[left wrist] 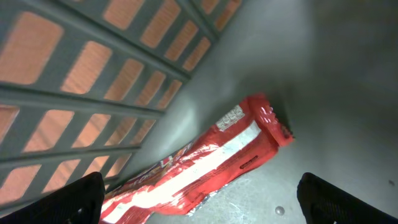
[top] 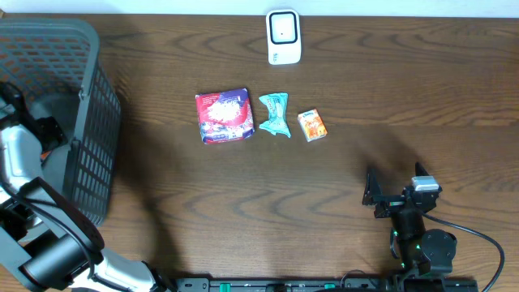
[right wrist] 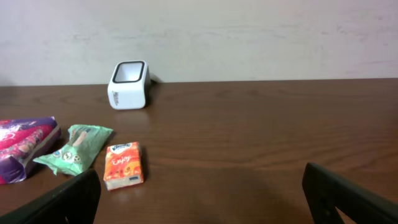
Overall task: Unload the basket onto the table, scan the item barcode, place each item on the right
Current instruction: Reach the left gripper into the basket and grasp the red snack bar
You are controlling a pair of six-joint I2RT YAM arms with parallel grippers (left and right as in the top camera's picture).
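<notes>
Overhead: at centre frame on a dark brown wooden table, a row of three. From left, a red-and-purple square foil packet, a teal crinkled wrapper and a small orange cardboard box, near one another but not touching. Above them at the top edge, well apart from the row, a white box-shaped barcode scanner. At far left, a grey plastic lattice basket, with the left gripper reaching down inside. At lower right, the right gripper, high over bare wood, well apart from the items.

Left wrist: inside the basket, jaws spread wide and gripping nothing. Below them, flat on the grey floor beside the lattice wall, a red-and-white crumpled snack wrapper, untouched.

Right wrist: fingers at the lower corners of the frame, spread to full width and empty. Orange box, teal wrapper and foil packet at lower left. Scanner at upper left, near a pale wall.
</notes>
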